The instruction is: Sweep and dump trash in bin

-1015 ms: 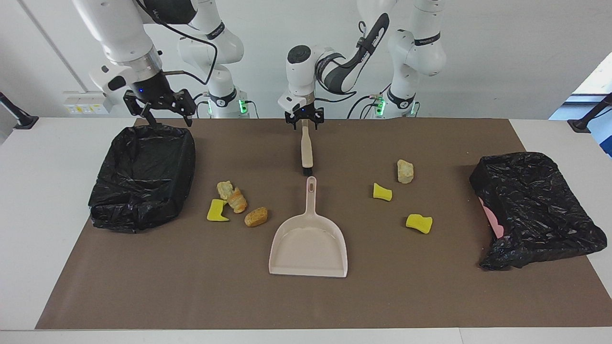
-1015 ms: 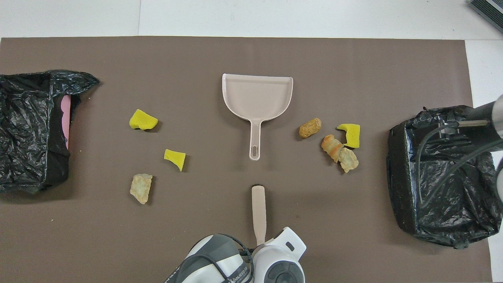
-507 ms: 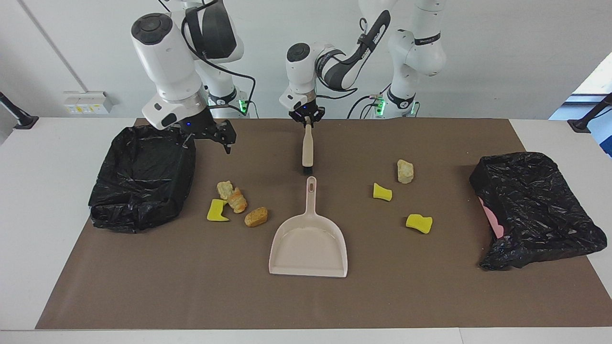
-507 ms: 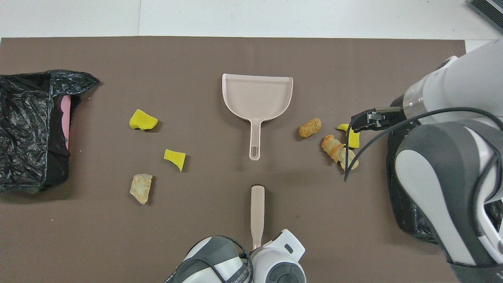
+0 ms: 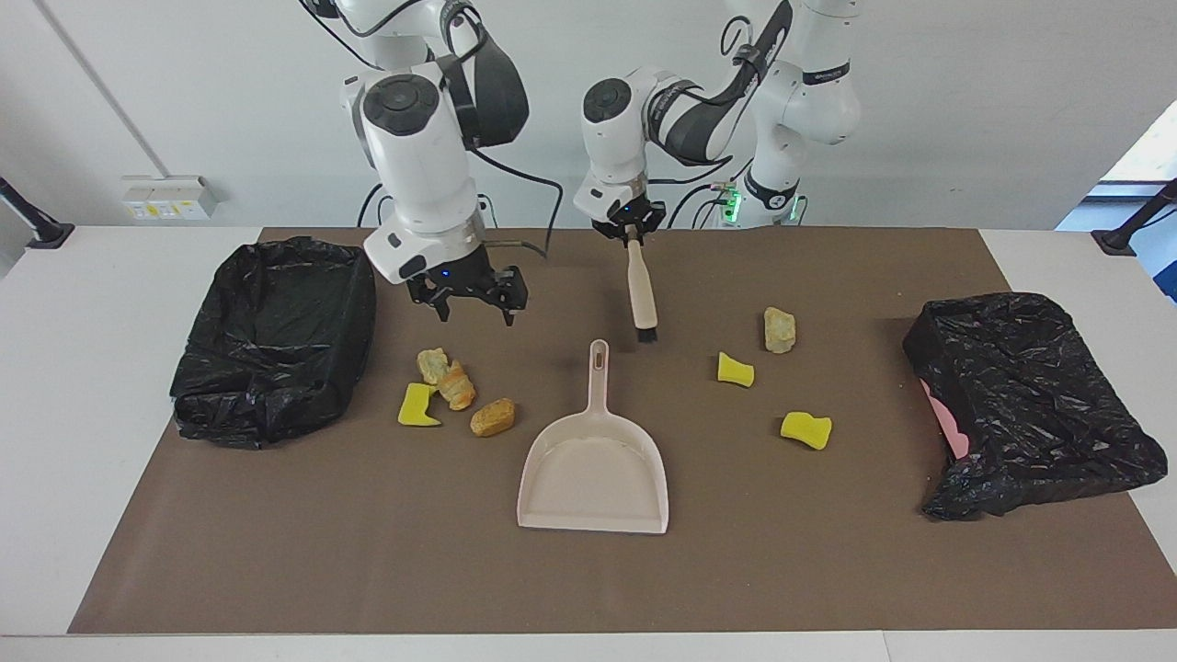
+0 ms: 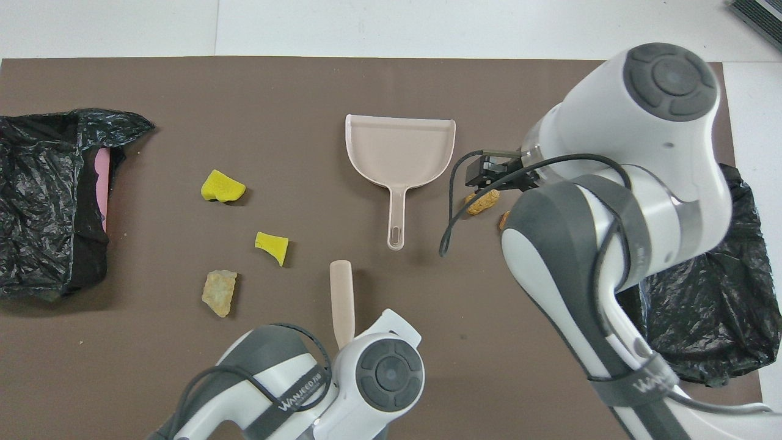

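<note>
Figure: tabletop scene, read across the facing view, with places given relative to the dustpan (image 5: 593,473), which lies on the brown mat (image 5: 588,579) at mid-table, handle pointing toward the robots.

Toward the right arm's end of the table from the dustpan sits a bin lined with a black bag (image 5: 274,336).

Between that bin and the dustpan lies one cluster of trash: a pale bread chunk (image 5: 431,364) touching an orange-brown bread chunk (image 5: 457,385), a yellow sponge piece (image 5: 418,405) just beside them, and a brown bread chunk (image 5: 493,416) closest to the dustpan.

The right gripper (image 5: 476,308) hangs in the air with its fingers spread, holding nothing, over this cluster.

The left gripper (image 5: 633,235) is clenched on the handle tip of the brush (image 5: 641,294), which slants down with its black bristles clear of the mat, just beside the end of the dustpan's handle.

Toward the left arm's end from the dustpan lie three scattered scraps: a small yellow sponge piece (image 5: 735,369), a tan bread chunk (image 5: 779,329) nearer the robots, and a larger yellow sponge piece (image 5: 805,429).

At that end of the table rests a second bin in a black bag (image 5: 1030,400), tipped on its side, a pink wall showing.
</note>
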### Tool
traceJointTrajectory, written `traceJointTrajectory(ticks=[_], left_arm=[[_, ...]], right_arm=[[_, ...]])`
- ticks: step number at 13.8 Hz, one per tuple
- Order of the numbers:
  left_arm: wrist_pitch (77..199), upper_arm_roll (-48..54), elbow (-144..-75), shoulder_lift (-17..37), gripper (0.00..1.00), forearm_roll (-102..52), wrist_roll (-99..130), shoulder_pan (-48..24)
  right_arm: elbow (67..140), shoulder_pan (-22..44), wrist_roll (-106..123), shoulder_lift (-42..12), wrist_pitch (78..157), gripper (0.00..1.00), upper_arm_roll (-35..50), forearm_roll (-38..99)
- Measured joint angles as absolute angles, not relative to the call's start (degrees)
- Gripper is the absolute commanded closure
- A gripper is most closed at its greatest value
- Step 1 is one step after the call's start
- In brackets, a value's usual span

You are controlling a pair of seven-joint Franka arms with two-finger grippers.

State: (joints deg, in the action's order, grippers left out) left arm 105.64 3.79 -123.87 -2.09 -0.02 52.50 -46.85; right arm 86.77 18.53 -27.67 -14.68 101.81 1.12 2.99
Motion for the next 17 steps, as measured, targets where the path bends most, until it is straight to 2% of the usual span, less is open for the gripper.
traceJointTrajectory(ticks=[4,9,12,17], left_arm=[[96.8,3.6,-123.7,-4.5,1.0,4.4,51.9,-38.4],[90.1,3.6,-125.4,-5.9,1.0,6.0,52.8,-31.2],[90.2,3.6,-129.4,-7.4,1.0,6.1,54.7,-27.8],[93.9,3.6,-138.9,-13.3,1.0,6.1,55.8,-25.6]], right_arm=[[83.9,22.4,-30.3,-22.0,106.8,0.0,1.2,3.0],[83.6,26.7,-33.8,-27.6,112.3,0.0,1.3,3.0],[83.6,28.0,-34.5,-29.0,113.0,0.0,1.2,3.0],[84.3,29.0,-34.5,-29.4,113.7,0.0,1.3,3.0]])
